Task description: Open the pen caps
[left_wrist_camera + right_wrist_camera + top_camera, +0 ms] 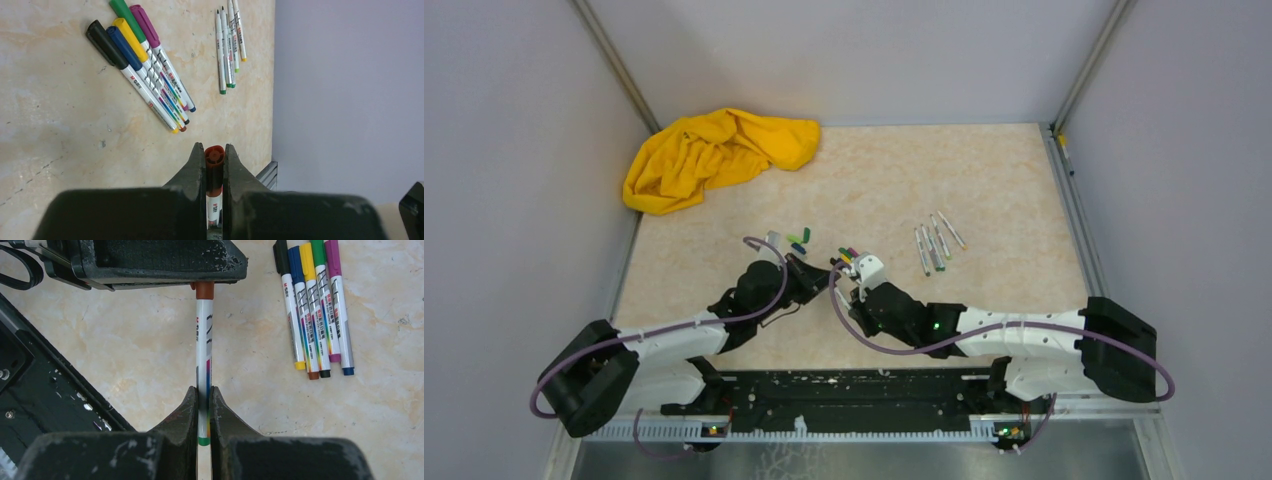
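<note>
At the bottom centre of the frame, the right claw [203, 390] is seen closed on a pen [204, 340], its two dark fingers pressed against the white barrel just above the green end. The pen is held pointing straight up the frame, over the marbled beige tabletop [125, 355]. Its orange-brown cap [204, 290] is met at the top by the left claw [204, 275], a black body stretched across the upper left, and the cap's far end is hidden there. In the upper right, five capped pens [315, 310] are laid side by side, touching, with black, blue, yellow, green and purple caps towards the top edge. A black base plate [45, 405] is seen at the lower left.
</note>
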Tool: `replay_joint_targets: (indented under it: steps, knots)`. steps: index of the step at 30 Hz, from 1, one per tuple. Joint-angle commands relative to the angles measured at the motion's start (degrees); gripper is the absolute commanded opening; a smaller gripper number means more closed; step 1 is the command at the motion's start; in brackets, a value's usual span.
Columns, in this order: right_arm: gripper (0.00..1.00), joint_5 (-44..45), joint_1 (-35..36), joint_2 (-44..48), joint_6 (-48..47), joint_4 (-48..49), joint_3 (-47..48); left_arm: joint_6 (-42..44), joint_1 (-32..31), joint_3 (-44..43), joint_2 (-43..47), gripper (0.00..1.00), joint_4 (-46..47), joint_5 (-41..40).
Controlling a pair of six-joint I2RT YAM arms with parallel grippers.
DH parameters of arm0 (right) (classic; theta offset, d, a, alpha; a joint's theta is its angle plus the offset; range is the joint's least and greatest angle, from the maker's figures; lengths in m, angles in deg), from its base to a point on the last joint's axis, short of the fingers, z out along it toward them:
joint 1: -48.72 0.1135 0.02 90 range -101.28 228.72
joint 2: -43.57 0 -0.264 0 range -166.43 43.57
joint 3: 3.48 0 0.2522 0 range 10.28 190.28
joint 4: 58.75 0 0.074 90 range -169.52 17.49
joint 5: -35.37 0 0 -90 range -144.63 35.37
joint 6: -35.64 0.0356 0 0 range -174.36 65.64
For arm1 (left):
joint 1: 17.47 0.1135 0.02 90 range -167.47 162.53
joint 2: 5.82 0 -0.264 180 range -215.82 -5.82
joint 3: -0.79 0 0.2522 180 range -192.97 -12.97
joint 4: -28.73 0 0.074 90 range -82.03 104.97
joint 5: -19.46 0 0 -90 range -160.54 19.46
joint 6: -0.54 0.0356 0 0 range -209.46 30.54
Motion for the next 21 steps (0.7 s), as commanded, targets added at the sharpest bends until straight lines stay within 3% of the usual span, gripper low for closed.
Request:
replay_joint_targets:
  steps: [1, 6, 12, 21]
  knots:
    - [0.00, 1.3, 0.6, 0.7, 0.3, 3.1, 0.7, 0.8, -0.6, -0.1, 1.1, 0.00, 2.2, -0.4]
    - [0.00, 1.2, 0.6, 1.2, 0.3, 4.2, 0.1, 2.0, -1.2, 0.3, 1.4, 0.00, 3.6, 0.0]
    - [0.18, 0.7, 0.6, 0.5, -0.5, 4.4, 1.4, 2.8, -2.1, -0.5, 0.7, 0.00, 4.7, 1.1]
    - [0.23, 1.4, 0.6, -0.8, -1.4, 3.7, 3.1, 3.3, -3.4, -1.1, 0.1, 0.00, 6.2, 2.7]
